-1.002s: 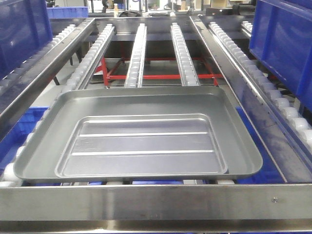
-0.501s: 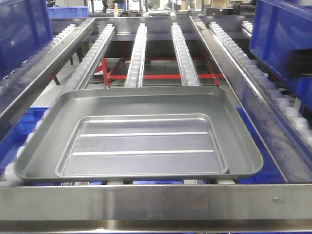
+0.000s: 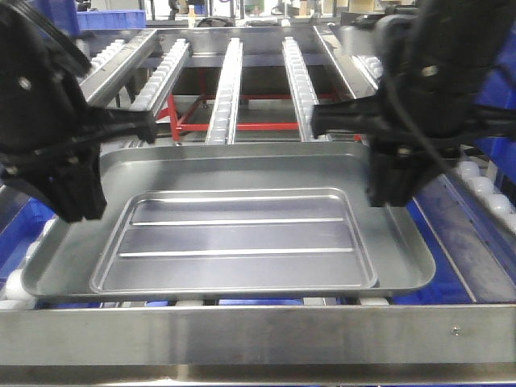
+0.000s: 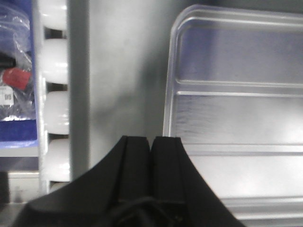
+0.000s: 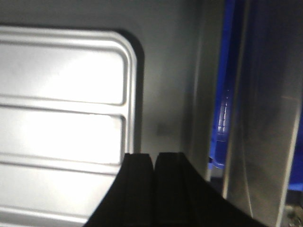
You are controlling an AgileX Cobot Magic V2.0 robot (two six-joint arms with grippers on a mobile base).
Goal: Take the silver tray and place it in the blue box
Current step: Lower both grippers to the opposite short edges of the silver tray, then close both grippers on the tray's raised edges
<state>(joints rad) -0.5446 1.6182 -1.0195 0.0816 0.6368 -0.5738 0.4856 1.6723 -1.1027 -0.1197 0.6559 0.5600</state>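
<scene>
- The silver tray (image 3: 242, 234) lies flat on the roller rails (image 3: 226, 89) at the near end of the rack. Its near rim sits just behind the steel front bar (image 3: 258, 330). Its recessed panel shows only the two long ribs.
- The blue box (image 3: 508, 97) is mostly hidden behind the right arm; only a strip shows at the right edge, and its inside cannot be seen.
- The left gripper (image 3: 76, 201) hangs over the tray's left rim. In the left wrist view its fingers (image 4: 137, 156) are pressed together, holding nothing, above the flat margin between the rim and the panel edge. White rollers (image 4: 54, 113) run just left of the rim.
- The right gripper (image 3: 391, 189) hangs over the right rim. In the right wrist view its fingers (image 5: 170, 175) are likewise closed on nothing, above the right margin. Blue plastic (image 5: 232, 94) shows just beyond the rim.
- The far half of the rack is open rails over a red frame (image 3: 242, 126).
- Earlier neither arm showed in the front view. Both have since come down at the tray's sides, and the tray lies where it did.
</scene>
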